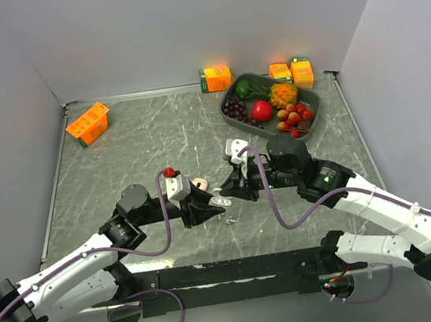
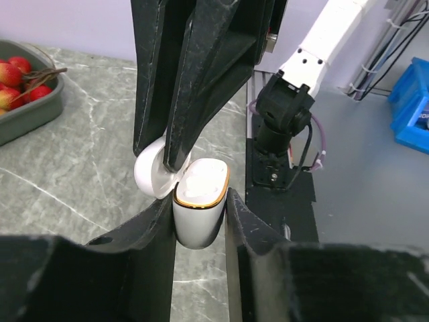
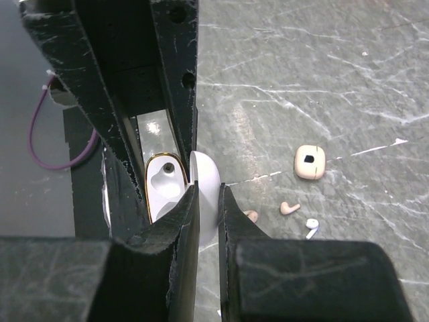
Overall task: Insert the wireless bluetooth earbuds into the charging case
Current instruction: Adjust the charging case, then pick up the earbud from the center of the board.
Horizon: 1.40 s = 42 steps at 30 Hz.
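The left fingers [image 2: 151,231] are clenching the smooth white case [image 2: 199,211] by its 2 sides, and its gold-rimmed mouth is standing open. The right fingers [image 3: 182,228] are pinching its rounded lid [image 3: 206,184]. On the marbled bench [image 3: 348,80], just beside the right fingers, 2 beige earbuds [image 3: 289,208] and 1 white earbud [image 3: 311,228] are lying flat. The left arm seems nearer to them.

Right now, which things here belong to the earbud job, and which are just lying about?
Job: white charging case, beige case, beige earbuds, white earbud.
Lying about: fruit tray, orange cartons.
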Tool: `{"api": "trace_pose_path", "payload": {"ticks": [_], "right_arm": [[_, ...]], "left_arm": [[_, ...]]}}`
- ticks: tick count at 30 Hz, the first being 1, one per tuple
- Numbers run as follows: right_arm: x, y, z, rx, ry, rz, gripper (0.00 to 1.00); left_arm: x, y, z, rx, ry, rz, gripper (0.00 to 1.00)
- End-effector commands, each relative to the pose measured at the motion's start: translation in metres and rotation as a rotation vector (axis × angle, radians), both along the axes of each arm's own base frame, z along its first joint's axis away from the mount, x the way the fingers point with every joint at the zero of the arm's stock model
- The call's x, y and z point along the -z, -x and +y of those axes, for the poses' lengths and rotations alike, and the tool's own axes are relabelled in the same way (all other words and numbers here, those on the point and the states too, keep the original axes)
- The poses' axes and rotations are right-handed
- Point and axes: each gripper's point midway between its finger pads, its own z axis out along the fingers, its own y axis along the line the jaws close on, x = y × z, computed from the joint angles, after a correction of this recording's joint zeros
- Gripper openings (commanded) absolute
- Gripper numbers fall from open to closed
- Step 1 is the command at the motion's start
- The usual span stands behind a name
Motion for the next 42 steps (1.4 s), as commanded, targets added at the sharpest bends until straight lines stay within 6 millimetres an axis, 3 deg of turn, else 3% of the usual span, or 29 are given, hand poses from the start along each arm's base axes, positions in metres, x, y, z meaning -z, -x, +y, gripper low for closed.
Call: {"api": "trace_pose_path", "payload": {"ticks": [1,3,5,6,7,8,10,15,16,17,18,20,23,25,30,34,35,37,38,42], "right_arm": [[-0.033,0.003,0.006,-0.024,-0.067,-0.064,0.0],[-0.034,0.003,0.006,-0.026,-0.069,-0.066,0.0],[-0.037,0.003,0.006,-0.021,-0.076,-0.061,0.0],[-0.038,0.003,0.006,-0.017,-0.08,-0.055,0.07],[-0.041,0.004,0.006,-0.011,-0.088,-0.044,0.17],[-0.044,0.002,0.006,0.001,-0.099,-0.041,0.39],[-0.049,-0.001,0.005,0.039,-0.118,-0.027,0.57],[-0.073,-0.012,-0.002,0.143,-0.206,-0.023,0.71],[-0.08,-0.016,-0.009,0.174,-0.229,-0.03,0.79],[-0.084,-0.02,-0.012,0.211,-0.253,-0.015,0.98],[-0.088,-0.029,-0.018,0.284,-0.278,0.009,0.99],[-0.082,-0.047,-0.033,0.395,-0.295,0.047,0.99],[-0.036,-0.077,-0.055,0.611,-0.231,0.2,0.97],[0.018,-0.088,-0.062,0.719,-0.103,0.346,0.92],[0.116,-0.098,-0.065,0.834,0.11,0.513,0.82],[0.152,-0.108,-0.06,0.854,0.207,0.525,0.72],[0.147,-0.112,-0.053,0.843,0.224,0.511,0.69],[0.167,-0.113,-0.053,0.837,0.345,0.501,0.63],[0.161,-0.12,-0.049,0.844,0.354,0.48,0.61],[0.176,-0.121,-0.038,0.799,0.436,0.486,0.58]], "left_arm": [[-0.018,0.002,0.002,0.009,0.05,-0.05,0.22],[-0.017,0.001,0.003,0.0,0.051,-0.048,0.22],[-0.016,0.001,0.003,0.0,0.049,-0.047,0.14],[-0.015,0.001,0.003,-0.002,0.047,-0.043,0.04],[-0.015,0.0,0.003,-0.003,0.049,-0.044,0.01],[-0.014,0.0,0.003,-0.003,0.049,-0.043,0.02],[-0.013,-0.001,0.003,-0.014,0.052,-0.039,0.01],[-0.006,-0.013,0.006,-0.089,0.038,0.001,0.01],[-0.006,-0.015,0.009,-0.109,0.043,0.01,0.01],[-0.006,-0.018,0.01,-0.133,0.045,0.02,0.01],[-0.002,-0.021,0.013,-0.159,0.043,0.031,0.01],[-0.007,-0.032,0.022,-0.252,0.078,0.054,0.01],[-0.01,-0.042,0.034,-0.353,0.114,0.093,0.01],[-0.015,-0.047,0.043,-0.413,0.147,0.11,0.02],[-0.025,-0.049,0.064,-0.499,0.219,0.103,0.02],[-0.031,-0.048,0.078,-0.545,0.275,0.097,0.02],[-0.034,-0.047,0.079,-0.546,0.275,0.085,0.02],[-0.033,-0.046,0.08,-0.545,0.259,0.08,0.02],[-0.035,-0.044,0.082,-0.546,0.263,0.068,0.02],[-0.042,-0.039,0.088,-0.544,0.295,0.052,0.02]]}}
